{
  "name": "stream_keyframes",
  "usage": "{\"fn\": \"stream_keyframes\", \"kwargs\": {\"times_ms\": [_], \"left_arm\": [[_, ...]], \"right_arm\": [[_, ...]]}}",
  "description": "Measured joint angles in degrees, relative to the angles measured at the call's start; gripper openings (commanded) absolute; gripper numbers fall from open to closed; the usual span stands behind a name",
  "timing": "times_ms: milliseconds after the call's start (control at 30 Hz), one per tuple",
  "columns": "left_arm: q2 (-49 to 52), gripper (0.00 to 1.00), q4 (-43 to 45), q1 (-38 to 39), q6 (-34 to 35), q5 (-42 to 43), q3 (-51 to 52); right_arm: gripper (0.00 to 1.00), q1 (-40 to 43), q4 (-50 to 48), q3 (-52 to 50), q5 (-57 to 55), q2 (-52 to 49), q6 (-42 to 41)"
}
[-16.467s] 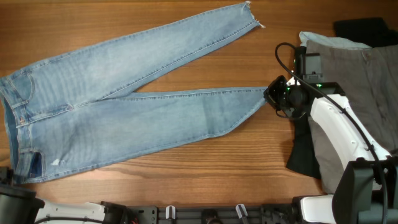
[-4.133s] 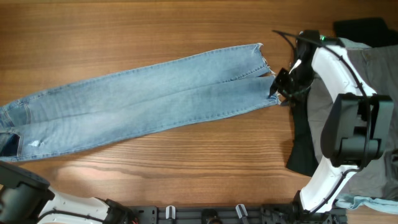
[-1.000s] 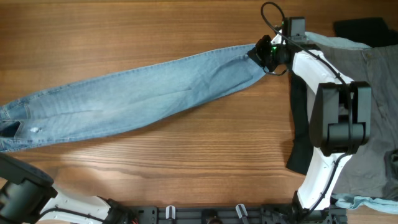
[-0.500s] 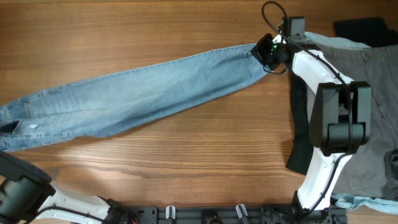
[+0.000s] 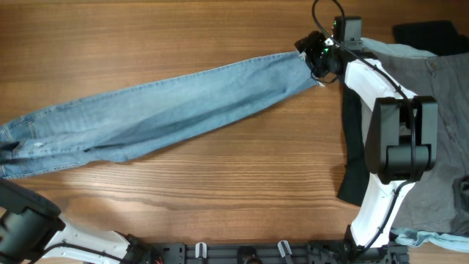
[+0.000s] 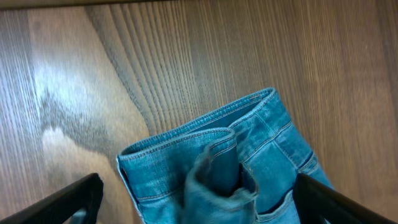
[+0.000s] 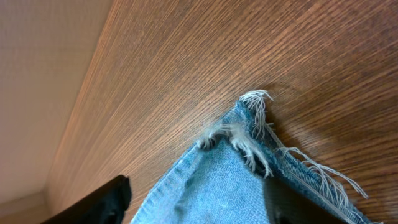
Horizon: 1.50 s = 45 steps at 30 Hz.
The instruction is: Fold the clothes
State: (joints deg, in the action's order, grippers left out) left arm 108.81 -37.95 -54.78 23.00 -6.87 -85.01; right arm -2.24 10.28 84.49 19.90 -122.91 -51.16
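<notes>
Edging farther out, right gripper (image 5: 314,55) has let go of jeans (image 5: 168,106).

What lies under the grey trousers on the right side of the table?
A black garment sticks out from under the left edge of the grey trousers. How far it reaches beneath them is covered.

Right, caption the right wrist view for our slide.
Frayed blue jeans hem inside the open right end effector.
</notes>
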Motion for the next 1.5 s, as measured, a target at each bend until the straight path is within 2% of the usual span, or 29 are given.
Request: {"fn": "stream_keyframes", "kwargs": {"times_ms": [133, 200, 267, 300, 367, 400, 467, 633, 667, 700, 800, 833, 900, 933, 967, 1000, 1033, 1067, 1100, 1167, 1233, 1267, 1300, 1333, 1400, 1433, 1500], "left_arm": [[0.0, 1.00, -1.8, 0.0, -2.6, -0.2, 0.0], [0.0, 0.94, -2.7, 0.0, -4.0, -0.1, 0.0], [0.0, 0.72, -2.8, 0.0, -5.6, -0.1, 0.0], [0.0, 0.46, -2.8, 0.0, -6.6, -0.1, 0.0], [0.0, 0.14, -2.5, 0.0, -7.3, 0.5, 0.0], [0.0, 0.04, -2.1, 0.0, -7.5, 0.9, 0.0], [0.0, 0.04, 0.2, 0.0, -7.8, 3.7, 0.0], [0.5, 0.04, 2.9, 0.0, -4.0, 6.2, 0.0], [1.3, 0.08, 3.5, 0.0, -2.8, 6.5, -0.1], [2.2, 0.19, 4.0, 0.0, -2.0, 6.6, -0.1], [6.4, 0.30, 5.7, 0.0, 0.8, 7.3, -0.1], [7.7, 0.27, 6.2, 0.0, 1.4, 7.8, -0.1], [9.4, 0.09, 6.9, 0.0, 1.8, 9.0, -0.1], [9.6, 0.05, 7.0, 0.0, 2.1, 9.6, -0.1], [9.7, 0.05, 6.9, 0.0, 1.8, 10.2, -0.1], [9.7, 0.20, 7.0, 0.0, 1.6, 10.9, -0.1], [9.7, 0.48, 7.0, 0.0, 1.2, 11.8, -0.1], [9.7, 0.56, 6.9, 0.0, 0.7, 12.4, -0.1], [9.6, 0.61, 6.8, 0.0, 0.4, 13.0, -0.1], [9.0, 0.64, 6.3, 0.0, 0.3, 14.2, -0.1], [7.7, 0.63, 5.9, -0.1, -0.7, 14.6, -0.1], [6.4, 0.56, 5.8, -0.3, -1.5, 14.6, -0.1], [4.8, 0.45, 5.8, -0.5, -2.1, 14.7, -0.1], [2.6, 0.27, 5.4, -1.0, -3.2, 14.7, -0.1], [-1.5, 0.08, 4.2, -1.8, -3.9, 14.7, -0.1], [-4.4, 0.04, 2.8, -2.4, -4.5, 14.7, -0.1], [-9.8, 0.04, -2.6, -3.1, -5.2, 14.5, -0.4]], "right_arm": [[0.76, 0.2, 1.3, 0.0, 2.4, 0.0, 4.5], [0.74, 0.2, 3.3, 0.0, 4.8, 0.0, 8.1], [0.74, 0.2, 4.1, 0.0, 7.2, 0.0, 11.5], [0.73, 0.2, 4.1, 0.0, 8.5, 0.0, 13.2], [0.69, 0.2, 4.1, 0.0, 9.6, 0.0, 14.7], [0.68, 0.2, 4.0, 0.0, 10.0, 0.0, 15.3], [0.62, 0.2, 3.4, 0.0, 10.6, 0.0, 16.2], [0.62, 0.2, 2.3, 0.0, 11.0, 0.0, 16.5], [0.63, 0.2, 2.2, 0.0, 11.0, 0.0, 16.5], [0.67, 0.2, 2.1, 0.0, 11.0, 0.0, 16.5], [0.68, 0.2, 2.1, 0.0, 11.0, 0.0, 16.3], [0.68, 0.2, 2.1, 0.0, 11.0, 0.0, 16.3], [0.68, 0.2, 2.1, 0.0, 11.0, 0.0, 16.4], [0.68, 0.2, 2.1, 0.0, 11.0, 0.0, 16.4], [0.68, 0.2, 2.1, 0.0, 11.0, 0.0, 16.4], [0.68, 0.2, 2.1, 0.0, 11.0, 0.0, 16.4], [0.68, 0.2, 2.1, 0.0, 11.0, 0.0, 16.4], [0.68, 0.2, 2.1, 0.0, 11.0, 0.0, 16.4], [0.68, 0.2, 2.1, 0.0, 11.2, 0.0, 16.4], [0.68, 0.2, 2.1, 0.0, 11.5, 0.0, 16.4], [0.68, 0.2, 2.2, 0.0, 11.7, 0.0, 16.4], [0.68, 0.2, 2.3, 0.0, 11.8, 0.0, 16.4], [0.68, 0.2, 2.4, 0.0, 11.9, 0.0, 16.4], [0.68, 0.2, 2.5, 0.0, 12.0, 0.0, 16.4], [0.68, 0.2, 2.5, 0.0, 12.1, 0.0, 16.4], [0.68, 0.2, 2.5, 0.0, 12.1, 0.0, 16.4], [0.68, 0.2, 2.7, 0.0, 12.1, 0.0, 16.4]]}}
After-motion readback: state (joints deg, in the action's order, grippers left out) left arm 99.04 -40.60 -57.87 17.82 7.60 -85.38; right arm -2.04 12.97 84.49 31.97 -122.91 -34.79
